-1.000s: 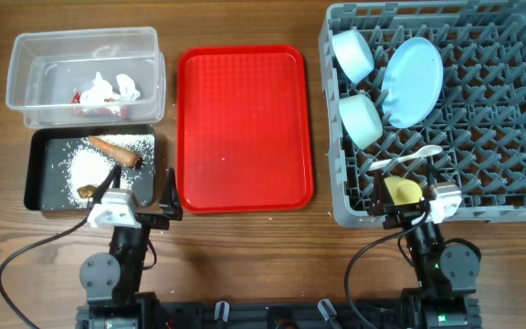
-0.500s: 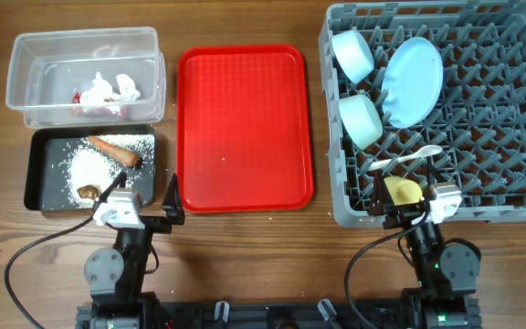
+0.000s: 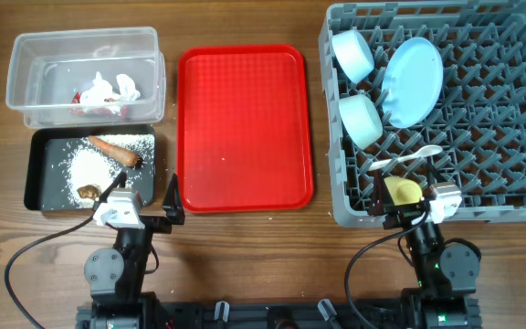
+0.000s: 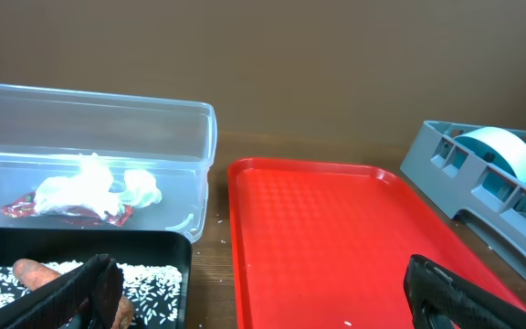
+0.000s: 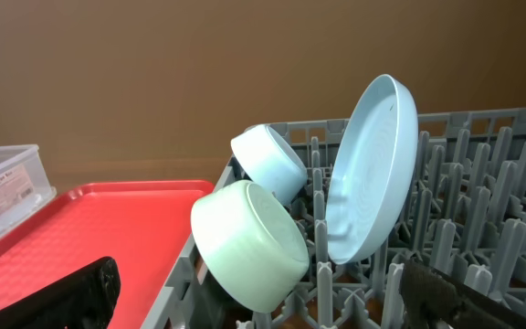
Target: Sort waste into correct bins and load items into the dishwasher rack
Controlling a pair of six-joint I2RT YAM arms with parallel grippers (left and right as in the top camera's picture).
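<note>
Currently no task thing lies outside a container. The flat red plastic tray [image 3: 245, 128] is bare.

**Left side.** The left end effector [image 3: 142, 194] hovers at the near edge of the wooden desk [image 3: 245, 256], fingers spread wide and holding nothing. The shallow black rectangular bin [image 3: 33, 174] lies directly ahead and slightly left. It holds the small orange carrot [image 3: 115, 150], long axis diagonal, on the white rice-like grains [image 3: 89, 164], with the small brown food lump [image 3: 87, 191] nearest the end effector. Beyond it, the clear plastic rectangular tub [image 3: 26, 46] holds the crumpled red-and-white wrapper [image 3: 94, 102] and the white tissue [image 3: 112, 85].

**Right side.** The right end effector [image 3: 411, 203] is likewise parted and unloaded. The small yellow cup [image 3: 403, 190] sits just ahead of it in the large grey pegged plastic rack [image 3: 500, 110]. Farther in are the white plastic spoon [image 3: 405, 158], lying crosswise, two pale mint bowls [image 3: 361, 120] and the pale blue round plate [image 3: 412, 80], on edge.

Judgement: sorting and loading appear complete.
</note>
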